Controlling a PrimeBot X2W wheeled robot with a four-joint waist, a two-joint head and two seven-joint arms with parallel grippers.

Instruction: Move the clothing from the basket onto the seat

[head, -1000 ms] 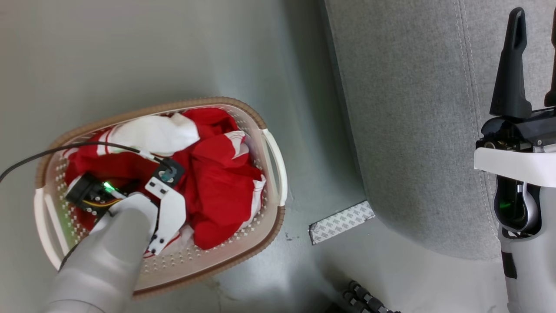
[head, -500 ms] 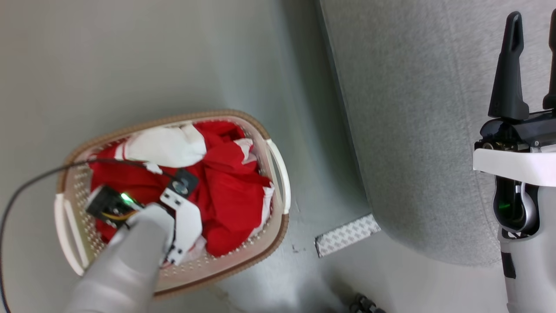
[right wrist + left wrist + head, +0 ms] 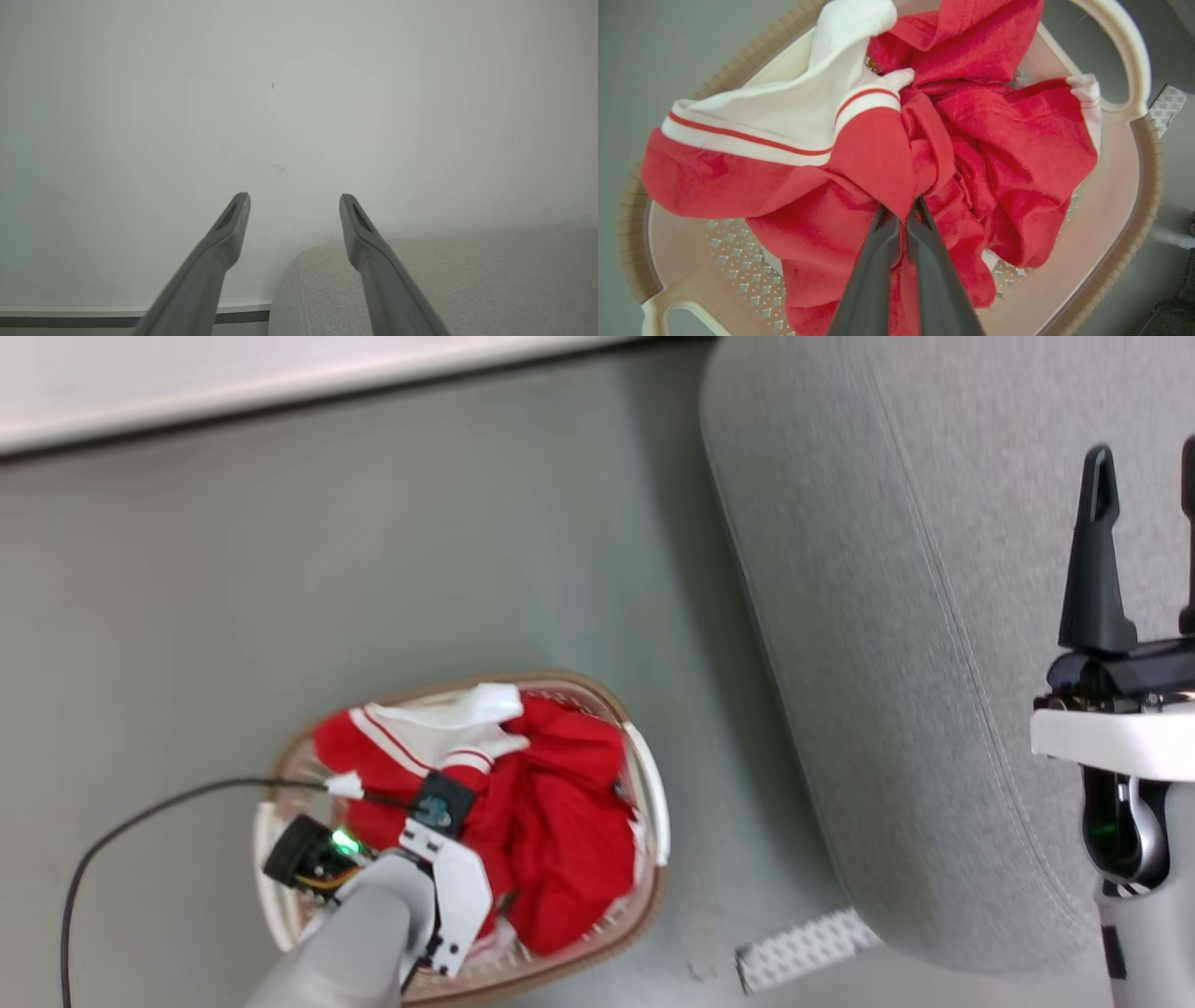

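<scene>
The clothing (image 3: pixel 994 140), red fabric with white striped cuffs, lies bunched in the cream basket (image 3: pixel 1111 196). My left gripper (image 3: pixel 902 212) is shut on a fold of red cloth near the pile's middle, and the fabric gathers up toward the fingertips. In the head view the basket (image 3: pixel 649 784) sits at the lower left with the clothing (image 3: pixel 560 831) in it; my left wrist (image 3: pixel 448 887) covers the fingers. The grey seat (image 3: pixel 887 616) rises to the right. My right gripper (image 3: pixel 1146 453) stands open over the seat, nothing between its fingers (image 3: pixel 233 224).
A black cable (image 3: pixel 140 821) trails left from my left wrist across the grey floor. A patterned strip (image 3: pixel 803 947) lies on the floor by the seat's corner. A pale wall and baseboard (image 3: pixel 280 383) run along the far side; the seat's rounded edge (image 3: pixel 444 280) meets that wall.
The head camera has moved, so the basket now appears smaller and lower. My left jaws have shut on the red fabric, which is pulled into a tighter bunch. The right gripper stays open.
</scene>
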